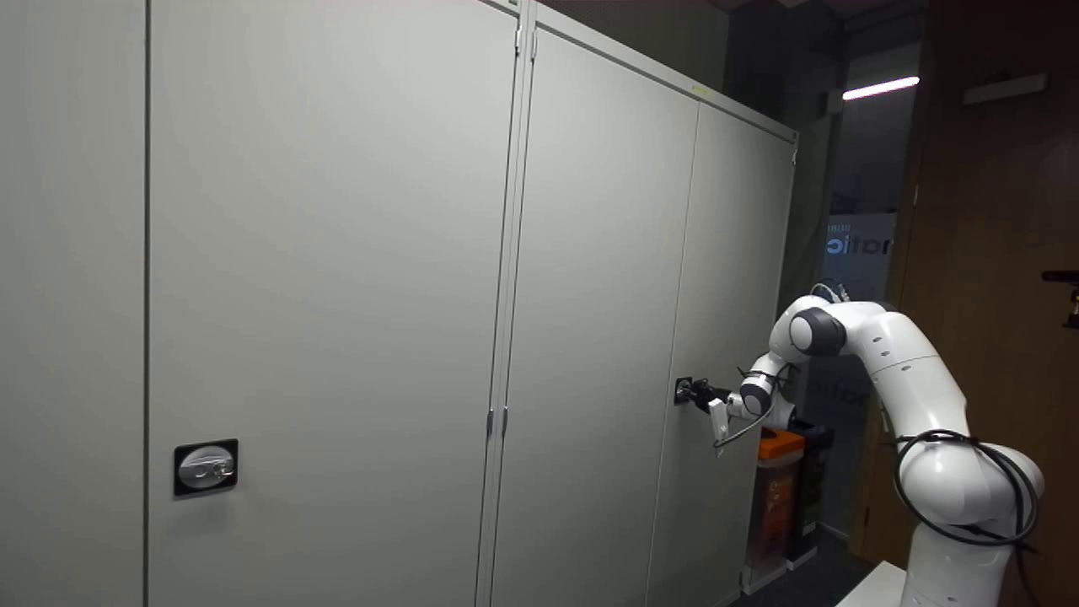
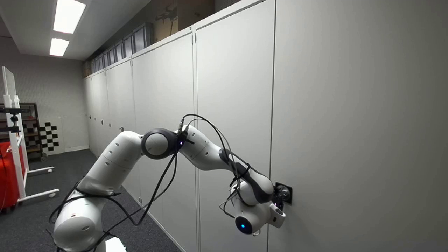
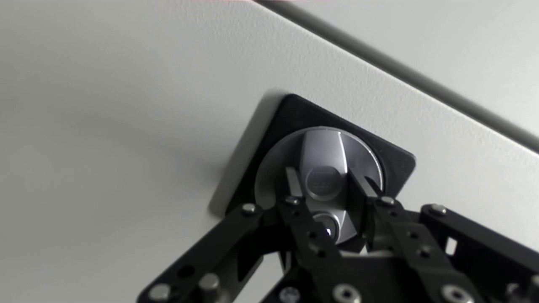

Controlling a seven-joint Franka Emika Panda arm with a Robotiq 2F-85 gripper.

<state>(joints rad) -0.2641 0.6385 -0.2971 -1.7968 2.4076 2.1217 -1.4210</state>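
A round silver latch knob (image 3: 324, 145) with a raised ridge sits in a square black plate (image 3: 398, 162) on a pale grey cabinet door (image 3: 126, 139). My gripper (image 3: 325, 179) is shut on the ridge, one finger along each side of it. The ridge stands at a slant to the plate's sides. Below it, a lock cylinder (image 3: 328, 223) shows partly behind the left finger. In both exterior views the gripper (image 1: 700, 394) reaches this latch beside the seam between two doors, and the wrist hides much of the gripper (image 2: 278, 201). The door lies flush with its neighbour.
Farther along, another cabinet door carries a similar latch (image 1: 206, 467). Bins, including an orange-lidded bin (image 1: 780, 445), stand past the cabinet's end. A white wheeled stand (image 2: 21, 154) and a red object (image 2: 7, 175) are behind the arm. Loose cables (image 2: 164, 175) hang from the arm.
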